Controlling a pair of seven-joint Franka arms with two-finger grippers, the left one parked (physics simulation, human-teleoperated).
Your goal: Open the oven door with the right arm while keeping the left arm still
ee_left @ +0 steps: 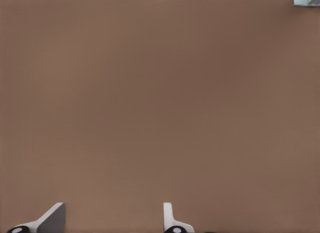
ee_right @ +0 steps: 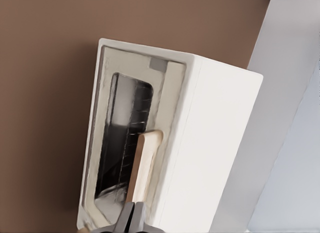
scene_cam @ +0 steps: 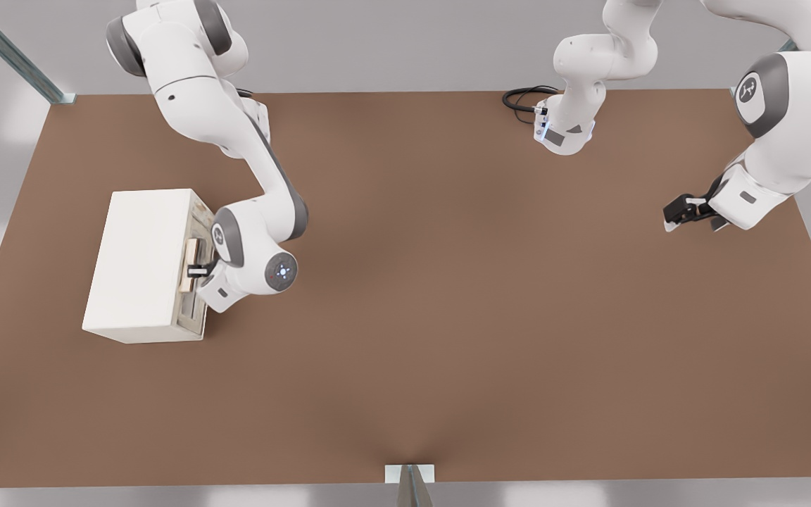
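**Tool closed at the oven's bar handle**

The tool (scene_cam: 199,271) sits at the oven door (scene_cam: 196,271), its fingers (ee_right: 131,220) drawn nearly together at the tan handle (ee_right: 142,165), which lies beyond their tips. The right arm (scene_cam: 265,176) reaches down to it from the table's far edge.

The oven (scene_cam: 141,264) stands on the brown table (scene_cam: 448,317) toward the front view's left. Its door faces the front view's right, and the box's long axis runs from the far side of the table toward the near side. The handle lies along that same line.

The front view gives only an edge-on sliver of the door. The right wrist view shows the door face: a cream frame around a dark window (ee_right: 122,138) with rack wires behind the glass.
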